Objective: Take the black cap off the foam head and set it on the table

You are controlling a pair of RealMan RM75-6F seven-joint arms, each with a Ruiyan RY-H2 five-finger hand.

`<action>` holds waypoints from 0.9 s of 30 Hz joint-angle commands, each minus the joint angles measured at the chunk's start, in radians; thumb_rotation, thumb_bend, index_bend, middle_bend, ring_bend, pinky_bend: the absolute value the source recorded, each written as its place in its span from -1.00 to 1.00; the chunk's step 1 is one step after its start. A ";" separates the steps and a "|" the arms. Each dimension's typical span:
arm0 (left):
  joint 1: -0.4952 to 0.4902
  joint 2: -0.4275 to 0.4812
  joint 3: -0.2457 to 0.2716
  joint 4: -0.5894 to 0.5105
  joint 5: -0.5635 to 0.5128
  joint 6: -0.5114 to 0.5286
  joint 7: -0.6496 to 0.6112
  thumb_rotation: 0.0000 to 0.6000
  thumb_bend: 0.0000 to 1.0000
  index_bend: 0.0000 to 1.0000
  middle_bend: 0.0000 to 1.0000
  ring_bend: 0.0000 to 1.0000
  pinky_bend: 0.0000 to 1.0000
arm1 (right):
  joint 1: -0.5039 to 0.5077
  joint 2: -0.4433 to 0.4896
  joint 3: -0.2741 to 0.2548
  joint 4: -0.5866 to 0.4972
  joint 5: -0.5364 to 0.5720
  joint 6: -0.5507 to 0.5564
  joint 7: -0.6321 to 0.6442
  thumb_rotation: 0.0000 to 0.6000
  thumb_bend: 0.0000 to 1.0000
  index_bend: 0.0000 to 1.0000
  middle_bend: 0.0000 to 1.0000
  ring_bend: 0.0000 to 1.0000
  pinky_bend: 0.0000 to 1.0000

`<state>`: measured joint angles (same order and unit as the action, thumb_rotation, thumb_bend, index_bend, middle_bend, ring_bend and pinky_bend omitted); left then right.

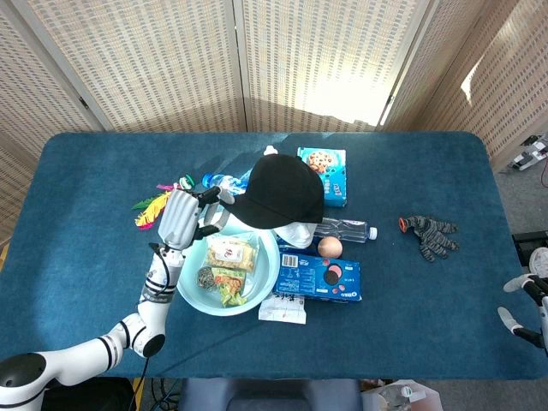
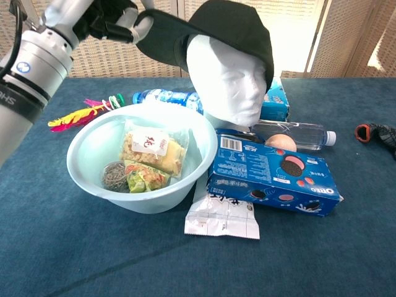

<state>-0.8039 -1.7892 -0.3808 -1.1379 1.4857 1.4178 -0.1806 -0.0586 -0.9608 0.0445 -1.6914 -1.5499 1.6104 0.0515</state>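
Note:
The black cap (image 1: 280, 190) (image 2: 216, 34) sits tilted back on the white foam head (image 2: 226, 77), its brim lifted up and to the left so the face shows. My left hand (image 1: 184, 218) (image 2: 108, 18) pinches the brim's edge, raised above the bowl. In the head view the foam head (image 1: 295, 231) only peeks out below the cap. My right hand (image 1: 527, 308) hangs at the table's near right corner, holding nothing, fingers apart.
A light blue bowl (image 2: 86, 158) of snack packets stands in front of the head. An Oreo box (image 2: 272, 176), a water bottle (image 2: 297, 133), a cookie box (image 1: 330, 167), a white packet (image 2: 223, 216), a feather toy (image 1: 154, 205) and a dark glove (image 1: 431, 233) lie around.

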 commanded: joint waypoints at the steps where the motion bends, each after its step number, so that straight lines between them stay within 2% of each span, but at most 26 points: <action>1: -0.024 0.026 -0.029 -0.023 -0.020 -0.025 0.002 1.00 -0.21 0.57 0.83 1.00 1.00 | 0.000 -0.001 0.000 0.001 0.000 0.001 0.002 1.00 -0.52 -0.02 -0.12 -0.18 0.04; 13: -0.112 0.049 -0.116 -0.068 -0.131 -0.129 0.047 1.00 -0.21 0.58 0.83 1.00 1.00 | -0.009 -0.008 -0.001 0.023 0.001 0.014 0.027 1.00 -0.52 -0.02 -0.12 -0.18 0.04; 27: -0.264 -0.022 -0.215 0.106 -0.278 -0.230 0.104 1.00 -0.21 0.56 0.84 1.00 1.00 | -0.010 -0.015 0.001 0.049 0.011 0.010 0.053 1.00 -0.52 -0.02 -0.12 -0.18 0.04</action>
<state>-1.0530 -1.8027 -0.5820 -1.0516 1.2257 1.1987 -0.0803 -0.0685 -0.9753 0.0457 -1.6427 -1.5389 1.6203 0.1045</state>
